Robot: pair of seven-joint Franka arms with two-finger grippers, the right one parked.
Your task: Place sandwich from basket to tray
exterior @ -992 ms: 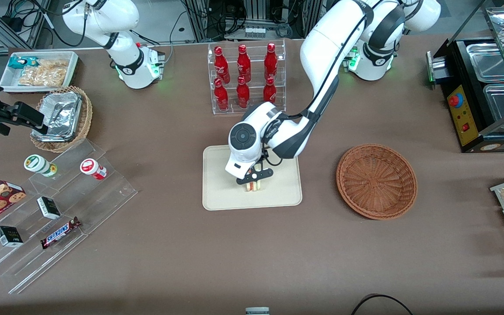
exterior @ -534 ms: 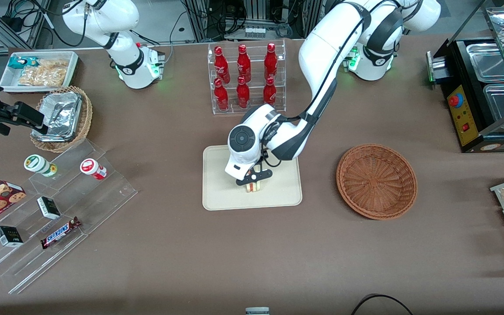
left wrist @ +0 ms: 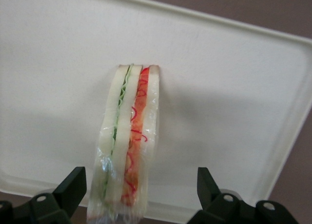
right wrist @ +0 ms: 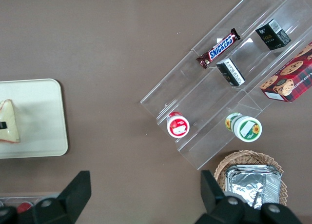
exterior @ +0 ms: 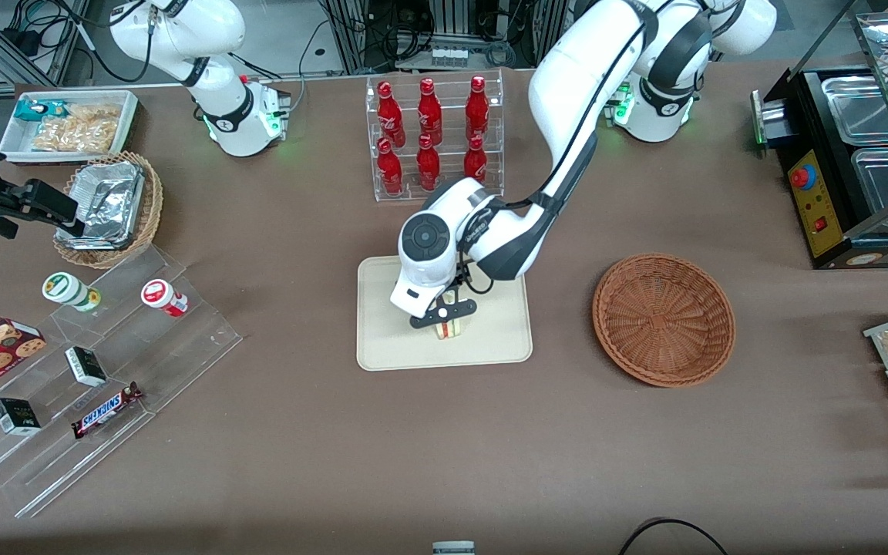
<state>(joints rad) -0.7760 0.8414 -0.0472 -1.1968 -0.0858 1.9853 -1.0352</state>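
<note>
Sandwich: the sandwich stands on its edge on the tray, filling stripes facing the wrist camera, near the tray's middle.
Gripper: the gripper hangs right over the sandwich, and its fingers are now spread well apart, each with a clear gap to the bread, so nothing is clamped.
Change: a moment ago the gripper sat lower around the wedge; now the wrist has lifted a touch and shifted slightly toward the parked arm's end of the desk.
Basket: the basket lies toward the working arm's end, with nothing visible in it.
Meaning: I judge the placing as done; the release looks clean, and only the retreat remains.
Risk: the upright wedge could tip if brushed on the way up.
</note>
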